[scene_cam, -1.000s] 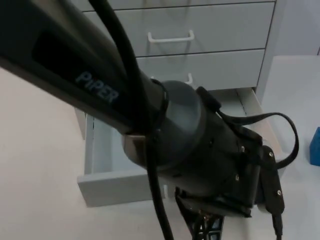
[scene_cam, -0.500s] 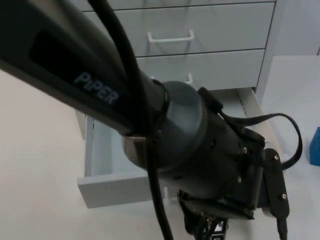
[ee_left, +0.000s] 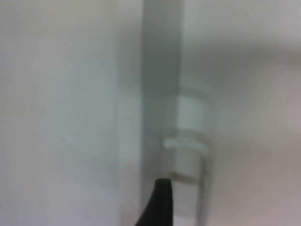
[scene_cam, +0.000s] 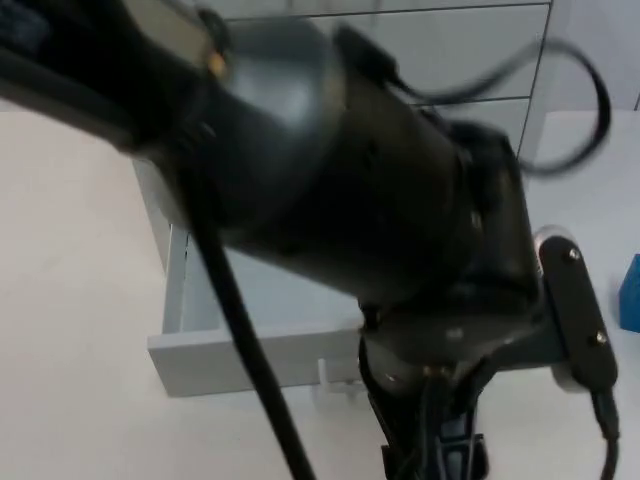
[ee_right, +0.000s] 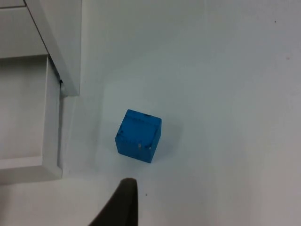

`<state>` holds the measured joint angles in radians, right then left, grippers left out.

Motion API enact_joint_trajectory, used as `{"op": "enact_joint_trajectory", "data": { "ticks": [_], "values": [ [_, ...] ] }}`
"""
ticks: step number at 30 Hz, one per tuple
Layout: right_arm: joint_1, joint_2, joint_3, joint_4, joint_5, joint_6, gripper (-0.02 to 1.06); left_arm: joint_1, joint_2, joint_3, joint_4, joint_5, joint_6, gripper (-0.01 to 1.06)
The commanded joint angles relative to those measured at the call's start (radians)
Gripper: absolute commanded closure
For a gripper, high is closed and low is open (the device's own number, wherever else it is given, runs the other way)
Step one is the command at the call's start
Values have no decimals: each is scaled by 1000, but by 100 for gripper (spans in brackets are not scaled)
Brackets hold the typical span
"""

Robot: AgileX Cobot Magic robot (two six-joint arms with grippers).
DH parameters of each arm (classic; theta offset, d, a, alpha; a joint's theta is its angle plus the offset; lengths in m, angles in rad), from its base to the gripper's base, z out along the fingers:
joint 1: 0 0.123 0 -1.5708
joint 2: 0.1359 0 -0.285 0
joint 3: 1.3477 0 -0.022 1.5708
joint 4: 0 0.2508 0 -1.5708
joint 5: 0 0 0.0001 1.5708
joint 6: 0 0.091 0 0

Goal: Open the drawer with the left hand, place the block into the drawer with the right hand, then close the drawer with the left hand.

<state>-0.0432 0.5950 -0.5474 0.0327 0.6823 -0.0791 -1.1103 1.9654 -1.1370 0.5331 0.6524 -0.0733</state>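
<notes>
Top view gives you mostly the black left arm, which covers much of the pulled-out pale grey bottom drawer (scene_cam: 200, 355) and its white handle; the left gripper (scene_cam: 435, 455) sits low at the drawer front, cut off by the frame edge, so you cannot tell whether it is clenched or released. The small blue cube block (ee_right: 138, 135) rests on the white table (ee_right: 225, 94) beside the grey cabinet (ee_right: 56, 42), with the right gripper high above the table, its grip state not visible to you either.

Drawer (scene_cam: 255, 350) pulled open; blue block (ee_right: 138, 135) (upright) beside cabinet.
</notes>
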Motion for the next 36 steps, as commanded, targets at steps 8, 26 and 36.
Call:
{"op": "enact_joint_trajectory", "data": {
  "ticks": [8, 26, 36],
  "values": [
    [-5, 1, 0, 2, -14, 4, 1, 7, -196, -4, -399, 27, 234, 26],
    [-5, -1, 0, -1, 16, 4, 1, 399, -383, -1, -879, 138, 451, 26],
    [-5, -1, 0, -1, 10, 12, 1, 678, -521, 208, -963, 113, 451, 26]
  ]
}}
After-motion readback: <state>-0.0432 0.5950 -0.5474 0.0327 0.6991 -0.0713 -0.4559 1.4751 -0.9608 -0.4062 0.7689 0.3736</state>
